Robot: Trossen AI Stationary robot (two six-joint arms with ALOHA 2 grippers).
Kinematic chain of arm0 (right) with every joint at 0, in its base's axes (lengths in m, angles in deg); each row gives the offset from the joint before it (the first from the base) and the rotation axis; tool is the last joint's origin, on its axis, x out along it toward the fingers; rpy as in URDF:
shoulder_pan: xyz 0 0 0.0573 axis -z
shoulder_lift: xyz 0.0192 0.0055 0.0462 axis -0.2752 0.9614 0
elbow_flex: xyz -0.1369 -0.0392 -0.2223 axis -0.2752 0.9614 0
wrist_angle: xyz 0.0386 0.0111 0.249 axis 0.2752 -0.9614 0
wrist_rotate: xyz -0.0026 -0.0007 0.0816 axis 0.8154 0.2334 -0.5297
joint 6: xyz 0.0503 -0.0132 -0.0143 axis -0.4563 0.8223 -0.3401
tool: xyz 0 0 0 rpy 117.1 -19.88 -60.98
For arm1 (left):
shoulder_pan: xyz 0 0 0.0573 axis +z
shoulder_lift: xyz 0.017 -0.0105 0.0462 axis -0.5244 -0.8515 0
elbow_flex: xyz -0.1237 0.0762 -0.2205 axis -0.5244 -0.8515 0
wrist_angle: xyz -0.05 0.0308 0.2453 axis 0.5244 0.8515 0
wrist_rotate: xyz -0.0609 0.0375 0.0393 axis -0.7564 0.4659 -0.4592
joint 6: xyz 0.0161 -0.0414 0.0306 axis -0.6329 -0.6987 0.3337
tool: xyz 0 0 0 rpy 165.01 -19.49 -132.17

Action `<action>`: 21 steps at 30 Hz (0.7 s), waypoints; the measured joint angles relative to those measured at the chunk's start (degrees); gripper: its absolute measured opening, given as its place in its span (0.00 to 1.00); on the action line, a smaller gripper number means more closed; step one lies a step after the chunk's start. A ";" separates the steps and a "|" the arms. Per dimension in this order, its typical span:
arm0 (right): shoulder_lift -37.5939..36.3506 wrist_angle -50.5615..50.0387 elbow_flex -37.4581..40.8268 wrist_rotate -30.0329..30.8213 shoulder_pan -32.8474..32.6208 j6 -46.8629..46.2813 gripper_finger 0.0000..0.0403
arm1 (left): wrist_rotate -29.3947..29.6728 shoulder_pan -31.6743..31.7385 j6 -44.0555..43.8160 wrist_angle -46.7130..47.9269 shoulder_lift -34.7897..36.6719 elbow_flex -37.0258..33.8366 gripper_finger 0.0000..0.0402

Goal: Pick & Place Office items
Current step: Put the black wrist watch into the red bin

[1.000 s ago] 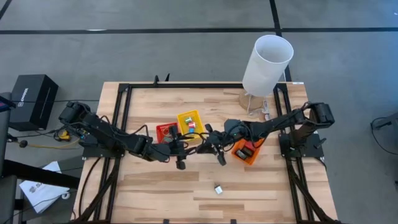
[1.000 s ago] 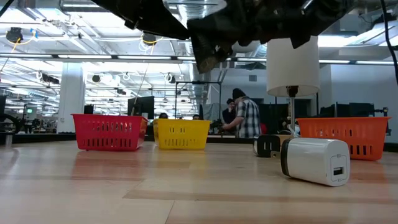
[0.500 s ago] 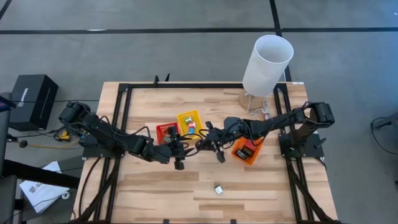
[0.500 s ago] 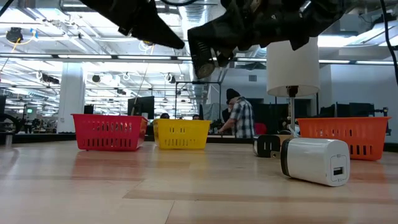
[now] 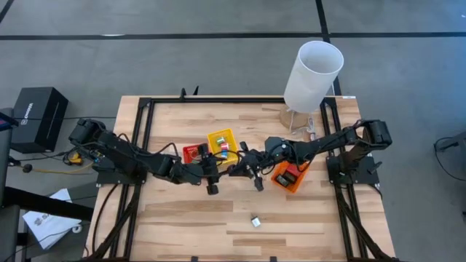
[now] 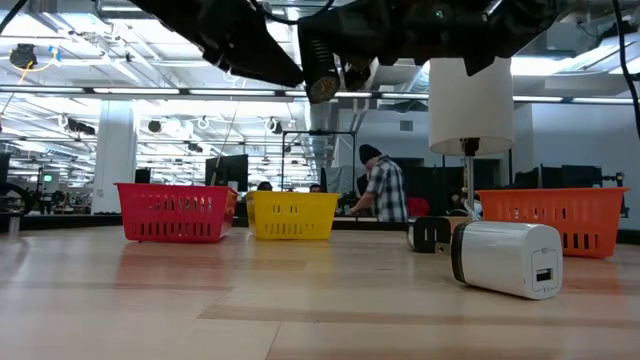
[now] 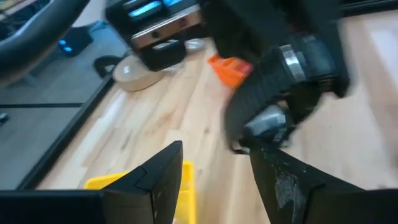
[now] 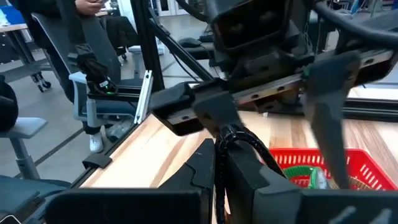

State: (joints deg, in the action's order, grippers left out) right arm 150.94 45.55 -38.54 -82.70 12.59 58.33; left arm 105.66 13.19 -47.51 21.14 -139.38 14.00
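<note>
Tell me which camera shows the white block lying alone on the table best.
The low view: the white block lies close and large on its side. The high view shows it only as a speck. Neither wrist view shows it.

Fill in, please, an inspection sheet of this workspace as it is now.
Surface: pale wooden table, black frame rails.
Job's things: small white rectangular block lying alone near the front; small black item behind it; a few small pieces in the yellow plastic basket.
Clutter: red plastic basket, orange plastic basket, tall white cylinder.
End effectors: left end effector open; right end effector shut; both at table centre.
Cables: thin black cord between the right fingers.
Surroundings: person in checked shirt.
</note>
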 joint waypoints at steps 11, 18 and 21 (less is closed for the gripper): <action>0.02 0.92 0.00 0.00 -0.28 -0.01 0.04 | -0.60 -0.11 0.06 -4.85 0.00 0.00 0.43; 0.07 2.02 0.00 -0.11 -0.34 -0.02 0.04 | -0.58 -0.28 2.78 -8.95 0.00 0.00 0.33; 0.07 2.12 0.00 -0.09 -0.32 -0.02 0.05 | -0.58 -0.25 2.86 -9.07 0.00 0.00 0.24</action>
State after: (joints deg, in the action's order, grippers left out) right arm 151.00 47.67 -38.54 -82.79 12.27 58.31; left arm 105.08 12.95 -44.65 12.07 -139.38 14.00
